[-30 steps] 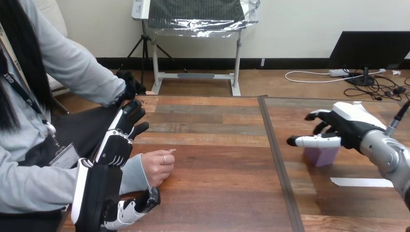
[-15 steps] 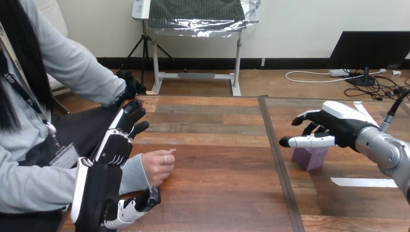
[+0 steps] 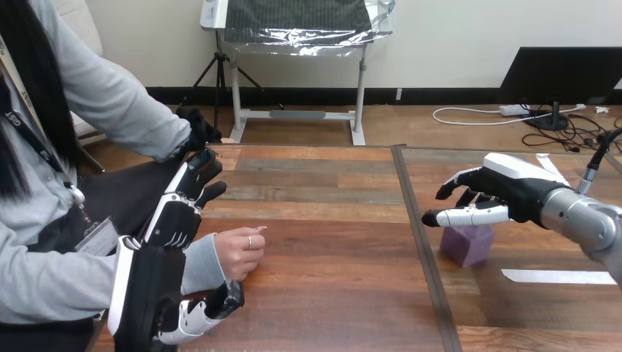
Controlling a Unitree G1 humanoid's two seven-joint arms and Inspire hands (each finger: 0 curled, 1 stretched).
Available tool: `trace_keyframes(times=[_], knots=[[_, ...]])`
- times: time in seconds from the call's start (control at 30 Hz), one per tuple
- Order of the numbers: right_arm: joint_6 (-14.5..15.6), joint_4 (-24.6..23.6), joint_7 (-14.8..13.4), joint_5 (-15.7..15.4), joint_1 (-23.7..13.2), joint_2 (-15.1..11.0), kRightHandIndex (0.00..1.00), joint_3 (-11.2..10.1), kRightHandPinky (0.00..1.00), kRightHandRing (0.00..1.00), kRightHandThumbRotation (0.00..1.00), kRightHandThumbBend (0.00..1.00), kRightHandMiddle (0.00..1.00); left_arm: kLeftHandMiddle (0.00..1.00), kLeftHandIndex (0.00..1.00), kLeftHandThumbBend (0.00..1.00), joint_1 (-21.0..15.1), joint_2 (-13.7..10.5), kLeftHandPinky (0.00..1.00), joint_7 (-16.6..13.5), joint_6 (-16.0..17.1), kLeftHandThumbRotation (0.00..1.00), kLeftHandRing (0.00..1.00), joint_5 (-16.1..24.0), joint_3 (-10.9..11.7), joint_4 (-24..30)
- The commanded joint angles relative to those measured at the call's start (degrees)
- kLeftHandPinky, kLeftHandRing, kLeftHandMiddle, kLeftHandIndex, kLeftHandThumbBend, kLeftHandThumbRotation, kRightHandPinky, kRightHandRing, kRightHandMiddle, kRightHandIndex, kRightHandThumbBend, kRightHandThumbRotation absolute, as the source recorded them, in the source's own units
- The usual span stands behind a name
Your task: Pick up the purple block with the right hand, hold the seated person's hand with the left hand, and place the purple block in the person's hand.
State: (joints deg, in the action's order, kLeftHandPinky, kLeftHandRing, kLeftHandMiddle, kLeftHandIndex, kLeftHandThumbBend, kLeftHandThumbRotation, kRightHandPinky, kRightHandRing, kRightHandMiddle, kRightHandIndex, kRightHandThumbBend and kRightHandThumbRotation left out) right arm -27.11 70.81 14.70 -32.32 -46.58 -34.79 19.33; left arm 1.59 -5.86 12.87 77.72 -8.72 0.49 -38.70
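Currently, the purple block [image 3: 467,246] is on the right half of the table [image 3: 330,220], directly under our right hand [image 3: 513,189], which hides its top. We cannot tell whether that hand grips it or whether it rests on the wood. It looks small, rigid and light, with flat sides, so we judge two opposite faces the best hold. Well apart at the left, our left hand [image 3: 172,224] lies open, fingers straight, against the sleeve [image 3: 199,264] beside the person's hand [image 3: 238,253], loosely curled on the table.

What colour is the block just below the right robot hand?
Purple. The block shows best in the head view, on the table's right part.
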Motion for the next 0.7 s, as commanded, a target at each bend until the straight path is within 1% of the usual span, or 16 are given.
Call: trace_keyframes(times=[0.0, 0.1, 0.2, 0.23, 0.3, 0.4, 0.53, 0.67], knots=[[-0.51, -3.87, 1.69, 0.79, -0.46, -1.95, 0.81, -0.09, 0.65, 0.69, 0.8, 0.8, 0.73, 0.93, 0.9, 1.0, -4.5, 0.26, 0.84, 0.28, 0.99, 0.71, 0.9, -0.75, -0.35, -0.05], [-0.63, -5.34, 3.05, 1.13, 0.06, -2.42, 0.82, -0.29, 0.68, 0.72, 0.81, 0.82, 0.76, 0.93, 0.9, 1.0, -4.74, 0.35, 0.84, 0.25, 1.21, 0.71, 0.9, -0.69, -0.17, -0.27], [-0.88, -7.16, 4.29, 1.64, 0.77, -2.94, 0.82, -0.63, 0.7, 0.72, 0.81, 0.82, 0.75, 0.92, 0.9, 1.0, -4.86, 0.4, 0.84, 0.2, 1.12, 0.71, 0.9, -0.56, 0.02, -0.23], [-0.92, -7.88, 4.65, 1.78, 1.01, -3.12, 0.83, -0.7, 0.69, 0.7, 0.82, 0.82, 0.72, 0.92, 0.89, 1.0, -4.89, 0.41, 0.84, 0.22, 1.04, 0.71, 0.9, -0.69, -0.03, -0.16], [-1.36, -9.44, 5.33, 2.28, 1.66, -3.57, 0.83, -0.95, 0.68, 0.68, 0.82, 0.82, 0.69, 0.92, 0.89, 1.0, -4.95, 0.41, 0.84, 0.25, 0.87, 0.71, 0.9, -0.84, -0.07, -0.05], [-1.9, -11.45, 5.83, 2.91, 2.65, -4.16, 0.82, -1.29, 0.66, 0.66, 0.8, 0.81, 0.67, 0.92, 0.89, 1.0, -5.06, 0.32, 0.84, 0.35, 0.71, 0.71, 0.9, -1.06, -0.14, -0.02], [-2.18, -13.8, 6.22, 3.68, 3.91, -4.77, 0.82, -1.81, 0.63, 0.61, 0.8, 0.81, 0.63, 0.92, 0.89, 1.0, -5.17, 0.11, 0.83, 0.68, 0.43, 0.71, 0.9, -1.66, -0.41, 0.03], [-2.09, -15.9, 6.87, 4.53, 4.85, -5.36, 0.82, -2.11, 0.62, 0.6, 0.81, 0.83, 0.63, 0.92, 0.89, 1.0, -5.35, -0.03, 0.83, 0.96, 0.27, 0.71, 0.9, -2.01, -0.44, -0.01]])
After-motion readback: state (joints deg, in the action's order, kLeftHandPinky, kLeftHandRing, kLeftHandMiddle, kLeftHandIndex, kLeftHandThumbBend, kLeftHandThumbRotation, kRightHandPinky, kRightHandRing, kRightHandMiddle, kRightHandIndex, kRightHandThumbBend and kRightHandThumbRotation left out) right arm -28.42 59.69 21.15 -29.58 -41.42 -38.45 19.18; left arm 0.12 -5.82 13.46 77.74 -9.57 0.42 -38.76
